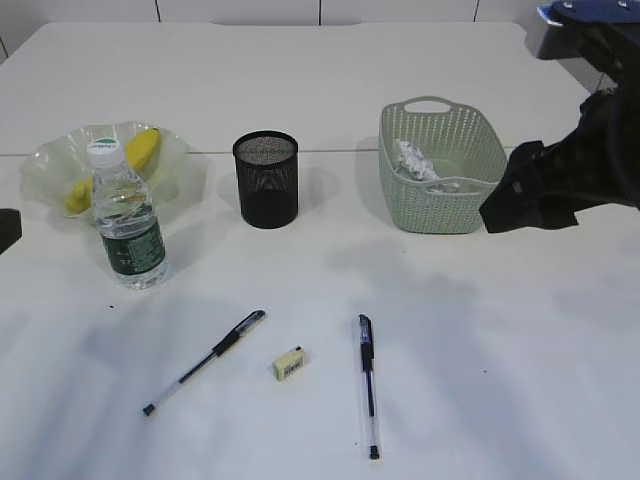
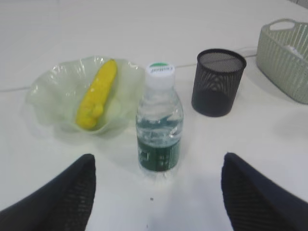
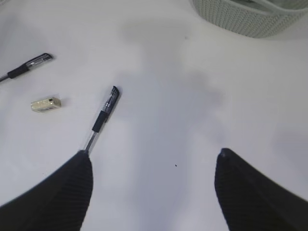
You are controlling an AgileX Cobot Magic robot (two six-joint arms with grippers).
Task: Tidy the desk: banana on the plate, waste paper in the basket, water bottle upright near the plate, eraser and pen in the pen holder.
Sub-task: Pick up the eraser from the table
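Both grippers, left [image 2: 156, 192] & right [image 3: 151, 190], gape wide w/ nothing held; w/ two pens [image 1: 367, 385] [image 1: 204, 362] & eraser [image 1: 288, 364] lying well in front of the pen holder [image 1: 266, 180], I'd guess a thin pen could roll off when pinched.

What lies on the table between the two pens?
The eraser lies between the left pen and the right pen, touching neither. The exterior view shows it plainly; the right wrist view agrees.
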